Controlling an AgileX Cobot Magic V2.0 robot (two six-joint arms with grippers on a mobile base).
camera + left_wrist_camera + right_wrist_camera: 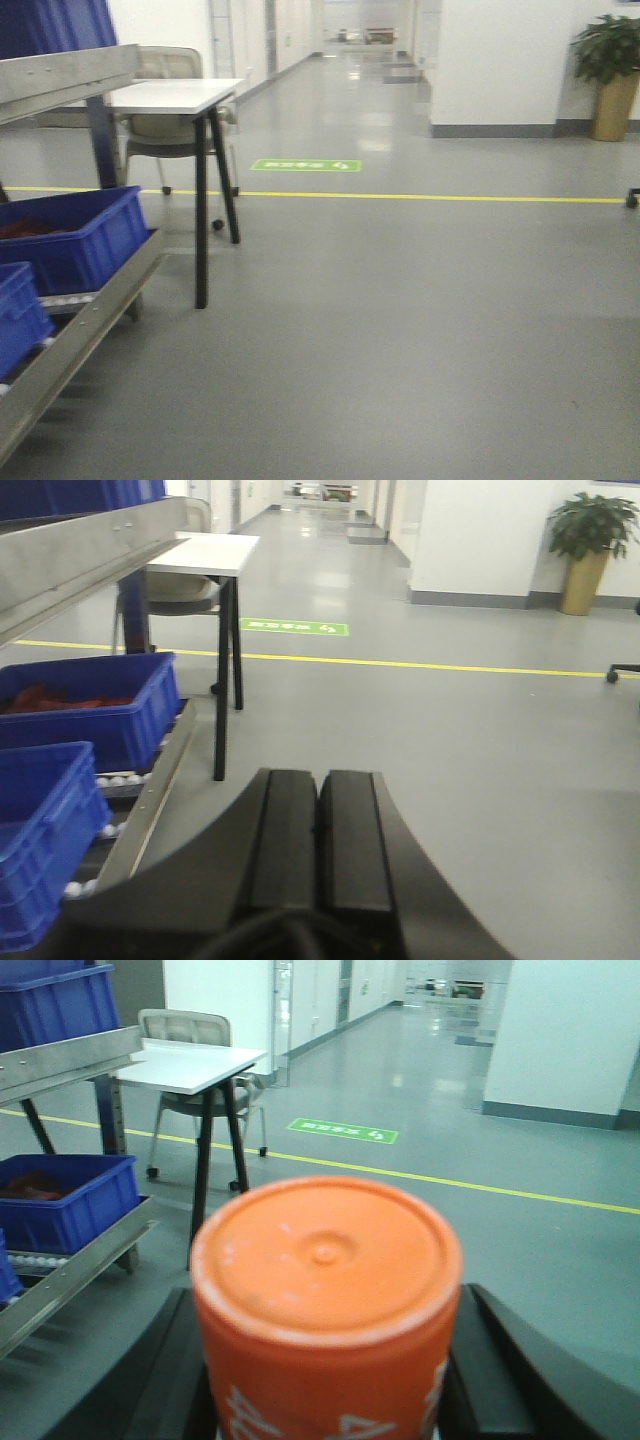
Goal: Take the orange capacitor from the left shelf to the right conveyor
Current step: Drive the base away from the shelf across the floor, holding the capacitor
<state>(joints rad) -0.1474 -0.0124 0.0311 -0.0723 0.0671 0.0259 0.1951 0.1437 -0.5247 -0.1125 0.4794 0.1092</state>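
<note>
My right gripper [325,1380] is shut on the orange capacitor [325,1270], an orange cylinder with white print on its side, its flat end facing the camera; a black finger shows on each side. My left gripper [320,830] is shut and empty, its two black fingers [285,830] pressed together, pointing over the grey floor. The left shelf [75,330] of steel beams with blue bins [75,235] stands at the left; it also shows in the left wrist view [150,790] and the right wrist view [70,1270]. The conveyor is out of view. Neither gripper shows in the front view.
A white-topped table [175,95] with black legs and a beige chair [170,135] stand beside the shelf. A yellow floor line [420,198] and green floor sign [305,165] lie ahead. A potted plant [612,70] stands at the far right wall. A corridor runs straight on.
</note>
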